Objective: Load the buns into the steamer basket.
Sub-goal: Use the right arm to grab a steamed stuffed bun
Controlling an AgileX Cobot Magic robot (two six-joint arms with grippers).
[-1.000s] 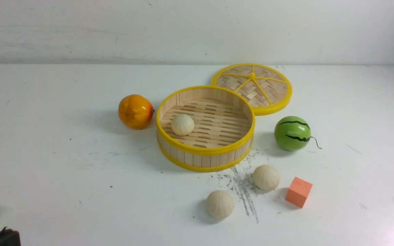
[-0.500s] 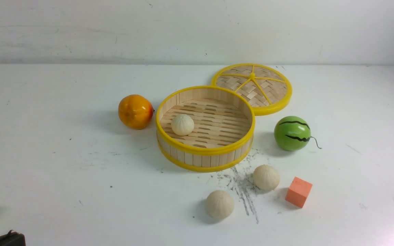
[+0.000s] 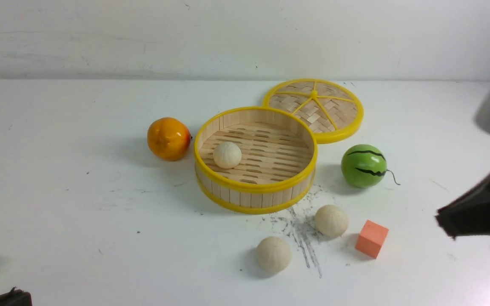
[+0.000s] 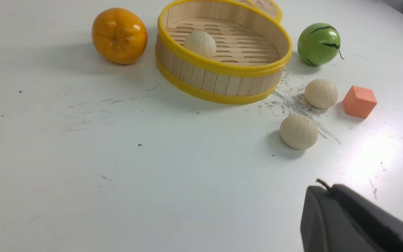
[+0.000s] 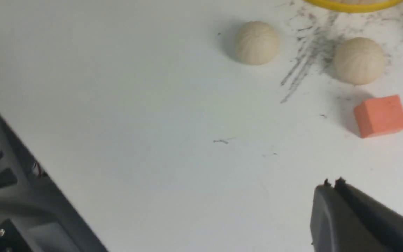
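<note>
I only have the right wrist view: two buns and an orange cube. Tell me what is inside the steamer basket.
Observer: One bun lies inside the steamer basket, on the left part of its slatted floor.
Operator: Report where the lid is.
Observer: The lid lies flat behind the basket and to its right, not covering it.
Operator: Name what stands right of the basket.
Observer: A green watermelon ball, apart from the basket's wall.
</note>
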